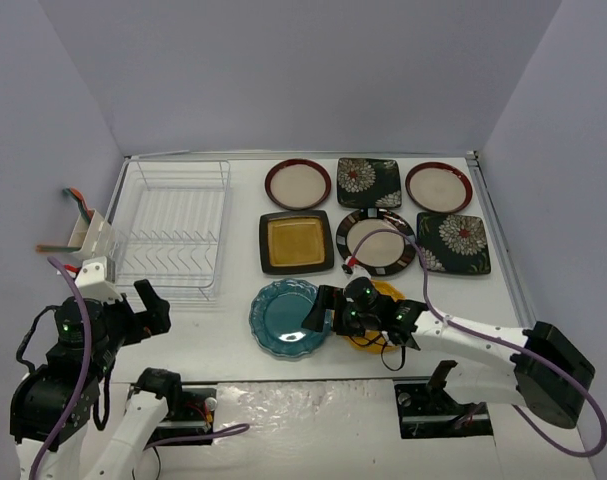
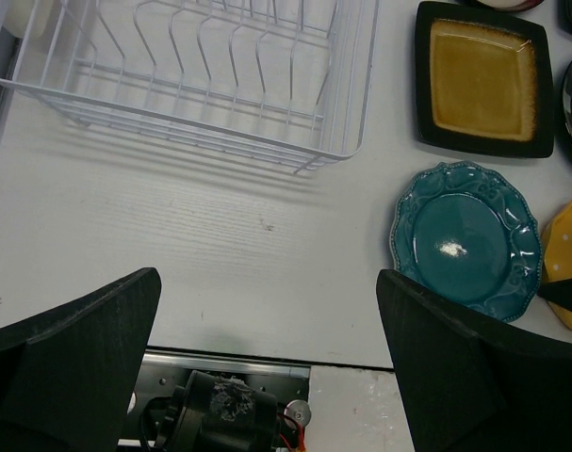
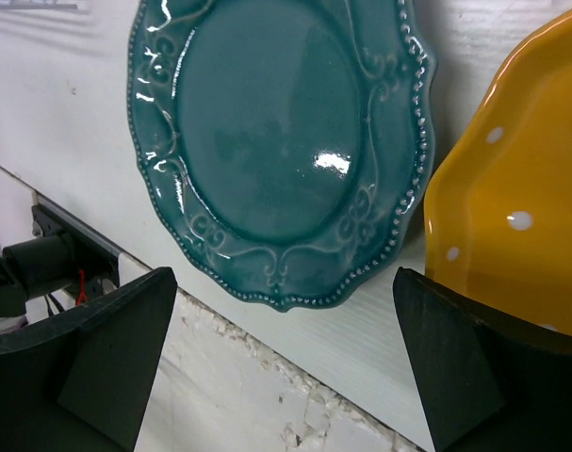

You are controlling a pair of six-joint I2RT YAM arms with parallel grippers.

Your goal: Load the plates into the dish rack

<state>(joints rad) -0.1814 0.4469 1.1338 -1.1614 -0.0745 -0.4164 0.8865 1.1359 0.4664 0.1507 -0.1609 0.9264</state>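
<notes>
White tabletop (image 1: 223, 330) under lavender walls carries the plates (image 1: 296, 243), lying flat in rows right of the dish rack (image 1: 173, 225), none slotted yet. Fingers spread wide, the right gripper (image 3: 284, 282) hovers at the near rim of the teal plate (image 3: 286, 141), beside the yellow dotted plate (image 3: 521, 188). The left gripper (image 2: 267, 282) also gapes, holding nothing. Glazed ceramic looks stiff, slick, weighty and chippable, so I'd pinch the raised scalloped rim.

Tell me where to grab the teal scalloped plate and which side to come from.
Pinch the near rim of the teal plate, probably coming in from the front edge of the table. The plate lies flat with its beaded rim turned up slightly, and that side is free; the yellow dotted plate crowds its right. The open right gripper hangs by that rim.
</notes>
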